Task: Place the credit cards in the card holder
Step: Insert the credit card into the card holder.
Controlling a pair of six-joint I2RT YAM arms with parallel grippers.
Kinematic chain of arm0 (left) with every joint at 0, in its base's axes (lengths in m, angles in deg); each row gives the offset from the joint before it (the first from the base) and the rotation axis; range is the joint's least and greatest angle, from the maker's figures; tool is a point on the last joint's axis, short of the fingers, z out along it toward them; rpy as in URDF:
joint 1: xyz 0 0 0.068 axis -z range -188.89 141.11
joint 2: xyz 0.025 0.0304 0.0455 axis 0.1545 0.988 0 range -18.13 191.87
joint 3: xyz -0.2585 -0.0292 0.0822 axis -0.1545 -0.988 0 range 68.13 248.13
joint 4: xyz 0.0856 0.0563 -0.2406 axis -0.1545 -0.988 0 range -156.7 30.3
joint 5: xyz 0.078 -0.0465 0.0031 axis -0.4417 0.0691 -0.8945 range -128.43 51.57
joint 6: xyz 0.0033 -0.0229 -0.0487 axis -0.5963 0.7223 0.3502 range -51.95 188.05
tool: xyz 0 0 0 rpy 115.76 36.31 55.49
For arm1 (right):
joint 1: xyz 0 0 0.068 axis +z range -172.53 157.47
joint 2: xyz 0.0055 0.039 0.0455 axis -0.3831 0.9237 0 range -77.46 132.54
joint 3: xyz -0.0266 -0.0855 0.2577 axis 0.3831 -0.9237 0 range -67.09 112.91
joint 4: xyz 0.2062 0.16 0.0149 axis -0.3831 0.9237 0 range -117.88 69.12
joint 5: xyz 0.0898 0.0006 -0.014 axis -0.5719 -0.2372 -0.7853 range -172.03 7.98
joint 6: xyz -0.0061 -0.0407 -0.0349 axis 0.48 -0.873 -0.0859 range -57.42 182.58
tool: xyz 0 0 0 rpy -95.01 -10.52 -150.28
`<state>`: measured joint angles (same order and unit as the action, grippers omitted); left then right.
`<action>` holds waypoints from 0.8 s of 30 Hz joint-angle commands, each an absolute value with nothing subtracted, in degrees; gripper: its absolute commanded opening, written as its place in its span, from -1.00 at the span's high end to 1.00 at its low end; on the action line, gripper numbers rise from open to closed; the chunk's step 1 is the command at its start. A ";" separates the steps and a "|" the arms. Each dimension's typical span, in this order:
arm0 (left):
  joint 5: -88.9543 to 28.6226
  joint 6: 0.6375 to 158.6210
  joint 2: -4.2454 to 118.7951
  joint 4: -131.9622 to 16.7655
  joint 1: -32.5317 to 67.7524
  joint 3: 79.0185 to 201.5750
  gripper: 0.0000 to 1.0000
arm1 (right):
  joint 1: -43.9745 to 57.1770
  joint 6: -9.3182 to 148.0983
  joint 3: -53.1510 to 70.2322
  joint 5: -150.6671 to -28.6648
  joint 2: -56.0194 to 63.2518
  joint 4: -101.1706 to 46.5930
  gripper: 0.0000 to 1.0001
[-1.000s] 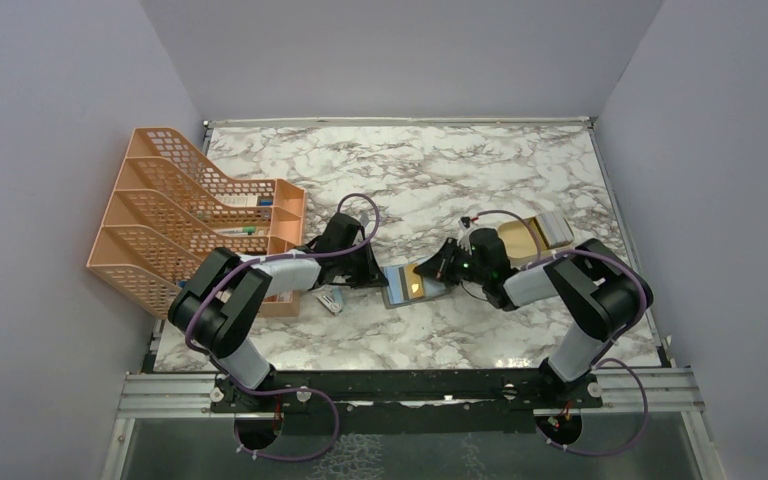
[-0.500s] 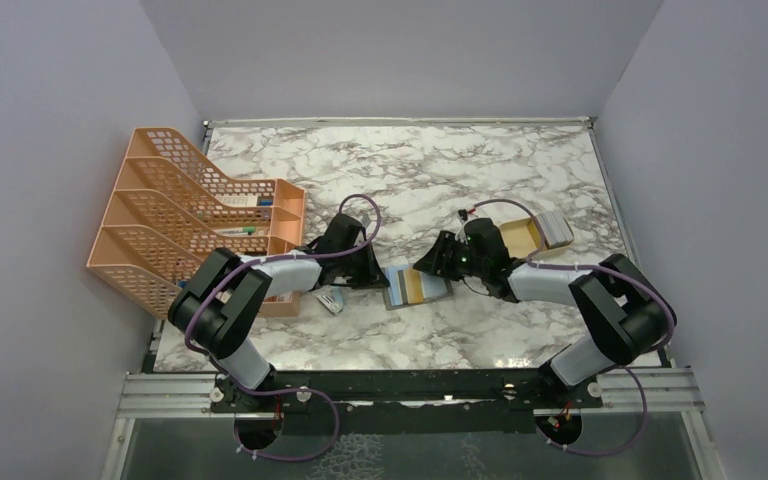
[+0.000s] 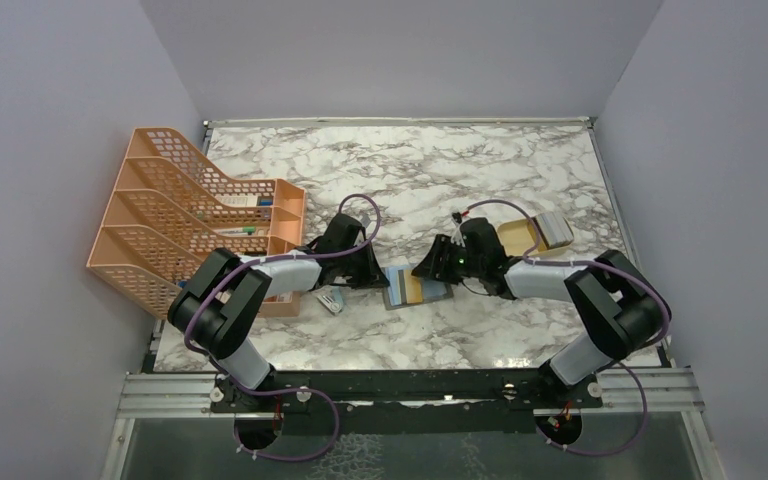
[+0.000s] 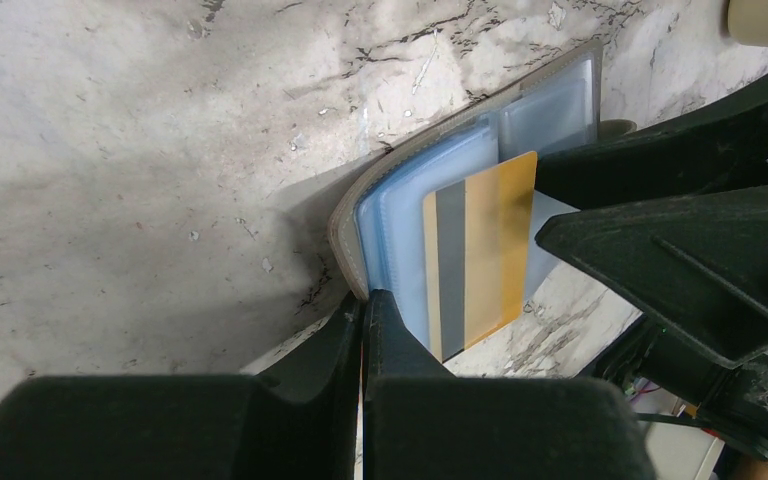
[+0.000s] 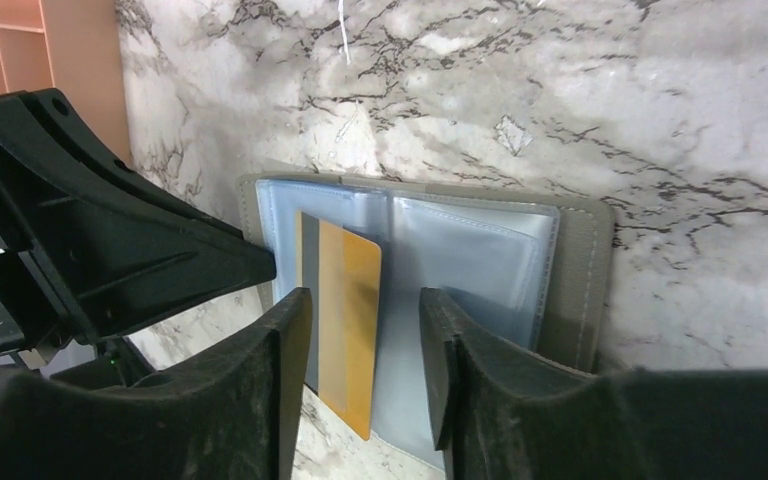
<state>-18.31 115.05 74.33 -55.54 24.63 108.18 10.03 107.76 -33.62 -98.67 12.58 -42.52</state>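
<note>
The card holder (image 5: 480, 255) lies open on the marble table (image 3: 410, 170), blue pockets up, right between the two arms. We have the left gripper (image 4: 365, 300) with its jaws closed flat together, tips down at the holder's left edge. We judge that as a pin, so the holder cannot slide while a card goes in. One gold credit card (image 5: 348, 290) with a grey stripe sits part way into a pocket on that pinned half, one end poking out. The right gripper (image 5: 365, 300) hangs over it, jaws parted, one either side of the card, gripping nothing. We reckon a nudge is needed to seat it fully.
</note>
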 commanded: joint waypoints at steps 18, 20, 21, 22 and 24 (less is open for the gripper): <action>-17.83 114.78 74.63 -55.64 25.29 108.47 1.00 | 12.86 109.06 -28.74 -101.77 18.39 -44.74 0.51; -17.78 114.97 74.59 -55.33 25.43 108.39 1.00 | 13.06 109.07 -28.19 -101.51 18.90 -44.64 0.51; -17.80 114.98 74.59 -55.28 25.46 108.32 1.00 | 13.07 108.96 -27.82 -101.39 19.12 -44.33 0.51; -17.84 115.05 74.53 -55.25 25.47 108.25 1.00 | 13.07 108.61 -27.32 -101.25 19.31 -43.62 0.50; -18.14 115.07 74.39 -55.26 25.52 108.13 1.00 | 13.07 107.64 -25.84 -98.98 18.58 -39.83 0.41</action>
<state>-18.29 115.07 74.33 -55.41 25.00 108.18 12.65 108.81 -28.90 -101.38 18.39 -43.83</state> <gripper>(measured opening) 0.018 0.262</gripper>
